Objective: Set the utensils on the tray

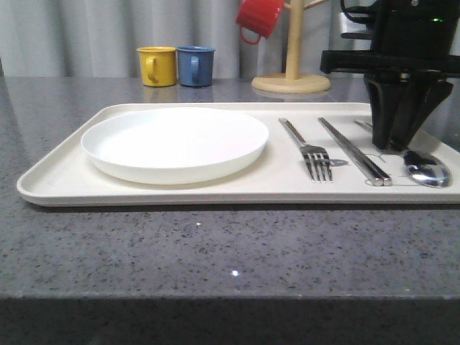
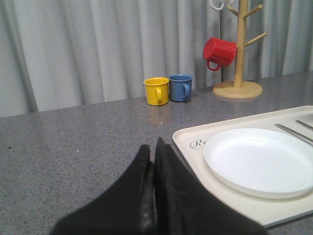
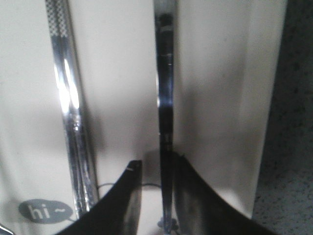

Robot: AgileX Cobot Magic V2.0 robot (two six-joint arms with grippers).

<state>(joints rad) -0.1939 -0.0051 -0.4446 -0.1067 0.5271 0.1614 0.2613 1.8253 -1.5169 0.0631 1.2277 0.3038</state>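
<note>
The cream tray (image 1: pixel 57 183) holds the round white plate (image 1: pixel 176 140), the fork (image 1: pixel 309 151), the pair of chopsticks (image 1: pixel 352 151) and the spoon (image 1: pixel 428 172), laid side by side. My right gripper (image 1: pixel 397 146) stands low over the spoon's handle, just behind its bowl. In the right wrist view the spoon handle (image 3: pixel 165 98) runs between the parted jaws of my right gripper (image 3: pixel 156 164), close to one finger and apart from the other, with the chopsticks (image 3: pixel 68 107) beside it. My left gripper (image 2: pixel 151 149) is shut on nothing, above the counter beside the tray's corner (image 2: pixel 188 142).
A yellow mug (image 1: pixel 157 66) and a blue mug (image 1: pixel 195 65) stand on the grey counter behind the tray. A wooden mug tree (image 1: pixel 291 72) carrying a red mug (image 1: pixel 259 18) stands at the back right. Curtains close off the back.
</note>
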